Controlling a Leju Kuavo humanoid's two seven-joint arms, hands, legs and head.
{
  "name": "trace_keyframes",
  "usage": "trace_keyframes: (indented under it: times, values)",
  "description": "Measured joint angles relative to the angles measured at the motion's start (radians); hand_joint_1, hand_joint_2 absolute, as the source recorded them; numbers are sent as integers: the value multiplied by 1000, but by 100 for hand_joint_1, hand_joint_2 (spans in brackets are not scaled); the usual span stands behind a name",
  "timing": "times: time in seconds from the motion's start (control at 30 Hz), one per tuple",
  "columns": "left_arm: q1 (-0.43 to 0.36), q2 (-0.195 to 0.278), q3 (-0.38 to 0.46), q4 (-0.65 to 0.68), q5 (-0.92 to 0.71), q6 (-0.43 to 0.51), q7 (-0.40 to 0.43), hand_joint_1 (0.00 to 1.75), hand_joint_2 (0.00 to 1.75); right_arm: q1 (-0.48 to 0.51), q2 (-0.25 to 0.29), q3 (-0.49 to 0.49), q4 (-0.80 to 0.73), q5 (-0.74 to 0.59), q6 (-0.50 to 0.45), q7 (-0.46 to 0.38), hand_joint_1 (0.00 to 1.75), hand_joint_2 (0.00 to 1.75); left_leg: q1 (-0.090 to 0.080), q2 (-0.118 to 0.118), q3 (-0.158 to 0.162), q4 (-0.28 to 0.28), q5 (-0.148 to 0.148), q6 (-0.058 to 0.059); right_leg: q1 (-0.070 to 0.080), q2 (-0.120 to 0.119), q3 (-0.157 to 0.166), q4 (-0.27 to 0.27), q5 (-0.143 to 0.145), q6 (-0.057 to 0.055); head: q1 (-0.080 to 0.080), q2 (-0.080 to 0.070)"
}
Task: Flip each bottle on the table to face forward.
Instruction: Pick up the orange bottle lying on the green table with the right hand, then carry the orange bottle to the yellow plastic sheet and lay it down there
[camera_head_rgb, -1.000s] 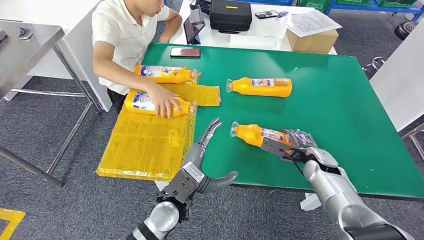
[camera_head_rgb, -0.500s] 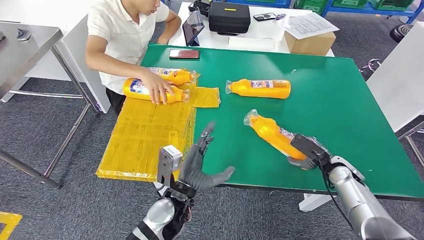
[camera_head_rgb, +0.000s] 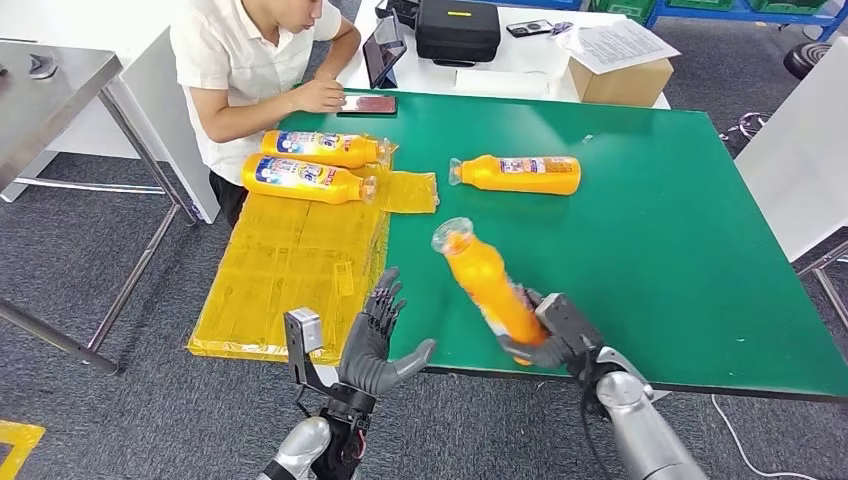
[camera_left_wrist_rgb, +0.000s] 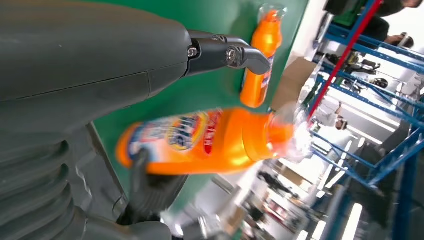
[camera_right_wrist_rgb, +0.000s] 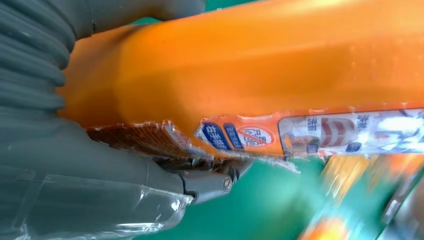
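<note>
Your right hand (camera_head_rgb: 548, 335) has raised the bottle (camera_head_rgb: 486, 282) off the table's (camera_head_rgb: 680, 220) near edge, grasping its base; left hand (camera_head_rgb: 378, 335) spread, empty. Mid-handover: bring the bottle to the left hand, which then takes it.

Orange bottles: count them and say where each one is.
4. Two lie on the yellow sheet near the person: far bottle, near bottle. One lies mid-table. One is held by the right robot hand.

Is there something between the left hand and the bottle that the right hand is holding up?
Nothing visible. The left hand is open beside the lifted bottle, which the right hand grips by its base, with bare green table between them.
</note>
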Motion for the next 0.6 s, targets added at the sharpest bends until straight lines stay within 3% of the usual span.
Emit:
trace_keyframes:
  times: [0.3, 0.6]
  values:
    - [-23, 1, -8, 21, -35, 23, -4, 0, 175, 66, 75, 138, -201, -42, -8, -9, 175, 175, -1, -4, -13, 0, 2, 0, -1, -3, -12, 1, 0, 0, 0, 0]
    - [-27, 1, -6, 21, -41, 29, -5, 0, 175, 77, 86, 188, -237, -45, -26, -14, 175, 175, -1, -4, -15, 0, 2, 0, -1, -3, -14, 1, 0, 0, 0, 0]
